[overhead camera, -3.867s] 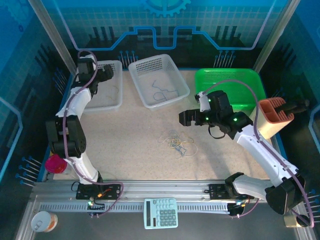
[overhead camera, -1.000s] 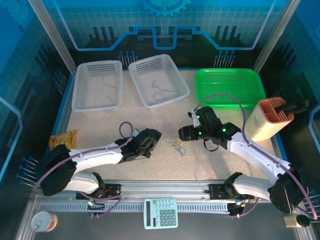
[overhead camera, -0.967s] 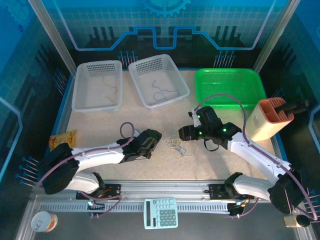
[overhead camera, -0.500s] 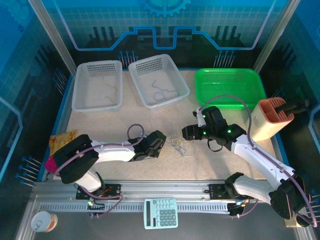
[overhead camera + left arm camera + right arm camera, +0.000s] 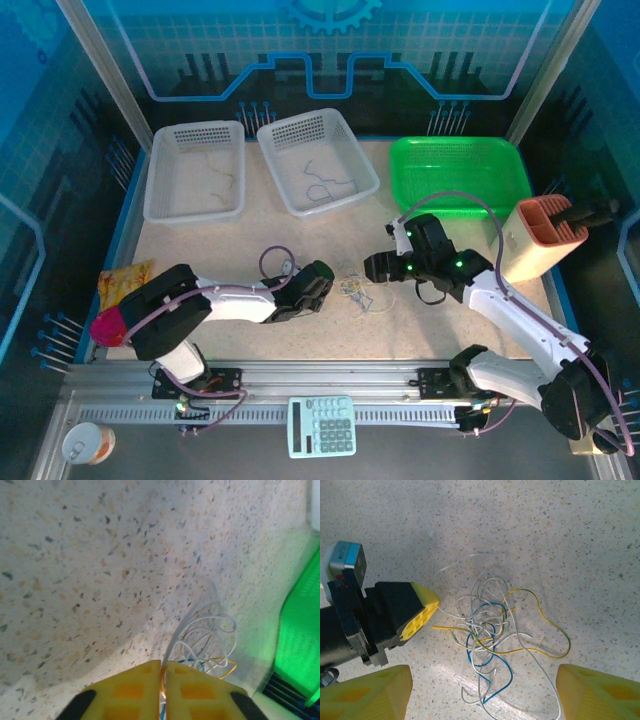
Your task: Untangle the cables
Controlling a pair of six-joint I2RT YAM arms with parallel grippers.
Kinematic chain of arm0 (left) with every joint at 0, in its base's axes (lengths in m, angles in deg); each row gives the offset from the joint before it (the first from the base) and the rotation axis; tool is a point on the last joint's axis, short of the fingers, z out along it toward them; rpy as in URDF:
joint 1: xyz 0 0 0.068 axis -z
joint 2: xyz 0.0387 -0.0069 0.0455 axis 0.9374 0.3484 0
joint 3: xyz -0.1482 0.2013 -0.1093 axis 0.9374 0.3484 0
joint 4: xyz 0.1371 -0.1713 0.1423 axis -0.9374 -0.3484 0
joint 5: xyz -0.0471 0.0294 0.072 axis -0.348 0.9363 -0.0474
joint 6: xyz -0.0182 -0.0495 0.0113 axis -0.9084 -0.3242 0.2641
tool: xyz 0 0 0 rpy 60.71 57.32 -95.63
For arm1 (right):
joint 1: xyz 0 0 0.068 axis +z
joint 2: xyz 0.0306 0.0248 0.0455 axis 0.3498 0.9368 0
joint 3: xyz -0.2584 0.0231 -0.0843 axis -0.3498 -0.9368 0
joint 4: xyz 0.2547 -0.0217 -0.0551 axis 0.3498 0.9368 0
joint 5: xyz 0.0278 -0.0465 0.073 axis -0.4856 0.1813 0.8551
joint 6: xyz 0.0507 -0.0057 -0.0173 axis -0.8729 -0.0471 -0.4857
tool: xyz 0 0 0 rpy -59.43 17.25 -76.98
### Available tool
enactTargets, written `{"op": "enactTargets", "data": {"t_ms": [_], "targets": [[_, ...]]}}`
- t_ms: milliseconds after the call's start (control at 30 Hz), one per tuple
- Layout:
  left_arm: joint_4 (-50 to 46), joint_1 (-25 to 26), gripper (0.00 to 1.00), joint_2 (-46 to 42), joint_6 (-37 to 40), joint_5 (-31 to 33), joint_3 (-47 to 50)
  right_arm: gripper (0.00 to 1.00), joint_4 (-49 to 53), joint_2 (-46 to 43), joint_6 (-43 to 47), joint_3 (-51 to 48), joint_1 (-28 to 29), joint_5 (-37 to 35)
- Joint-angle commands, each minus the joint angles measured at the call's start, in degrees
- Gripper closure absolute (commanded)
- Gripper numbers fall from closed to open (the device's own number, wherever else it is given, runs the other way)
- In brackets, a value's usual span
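The cables (image 5: pixel 356 290) lie as one loose tangle of whitish, yellow and blue strands on the speckled table, between the two arms. My left gripper (image 5: pixel 323 284) lies low at the tangle's left edge. Its yellow pads (image 5: pixel 145 680) are pressed together with a whitish cable (image 5: pixel 186 630) running out from between them. From the right wrist view, that same gripper (image 5: pixel 429 606) touches the tangle (image 5: pixel 490 630) at a white strand. My right gripper (image 5: pixel 484 692) hovers above the tangle with its fingers wide apart and nothing between them.
Two white baskets (image 5: pixel 195 128) (image 5: pixel 300 120) at the back hold a few loose cables. A green tray (image 5: pixel 455 141) sits back right, next to a tan and orange holder (image 5: pixel 540 235). A snack packet (image 5: pixel 122 283) and pink cup (image 5: pixel 105 328) lie left; a calculator (image 5: pixel 322 425) sits on the front rail.
My left gripper slid right to the tangle's edge and went from open to shut on a whitish cable. The right gripper has moved lower and slightly sideways.
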Motion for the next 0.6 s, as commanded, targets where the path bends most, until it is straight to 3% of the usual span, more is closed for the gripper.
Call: {"op": "enactTargets", "data": {"t_ms": [0,300,567], "targets": [[-2.9,0.0,1.00,-4.5,11.9,4.9,-2.1,0.22,-1.6,-1.5,1.0,-1.7,-0.6,2.9],[-9.1,-0.4,1.00,-11.5,42.9,4.1,-12.3,0.17,-12.3,-0.6,0.5,-5.8,-0.6,7.8],[-8.1,-0.5,1.00,-14.6,53.0,0.3,-15.7,0.17,-21.9,5.9,0.1,-5.5,-0.5,8.1]]}}
